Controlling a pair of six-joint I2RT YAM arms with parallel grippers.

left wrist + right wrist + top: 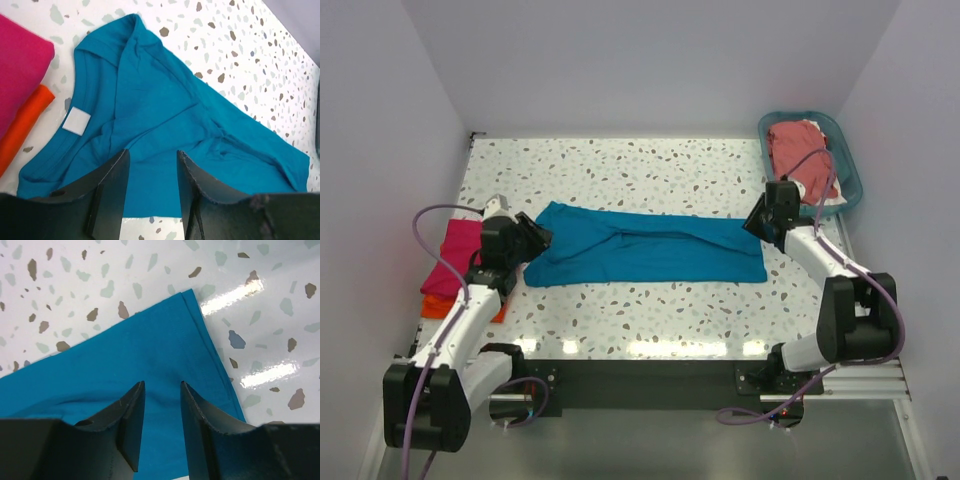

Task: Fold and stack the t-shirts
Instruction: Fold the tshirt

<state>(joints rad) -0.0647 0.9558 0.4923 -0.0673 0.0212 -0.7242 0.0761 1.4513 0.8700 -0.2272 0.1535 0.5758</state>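
Two folded tees are lying stacked at the left edge of the overhead view. The orange t-shirt (440, 305) is mostly hiding under the hot pink t-shirt (455, 250), and the left arm is crossing in front of both. At upper right, the teal plastic basket (848, 175) is holding a bunched salmon-red t-shirt (795, 145); whether anything is lying beneath it cannot be told. Mid-frame, the teal blue t-shirt (650, 250) is lying on the speckled desk (650, 170) as a long band, its white neck label (76, 120) showing. The left pincer (152, 185) is hanging released over the collar end. The right pincer (162, 425) is hanging released over the hem corner. Neither is gripping cloth.
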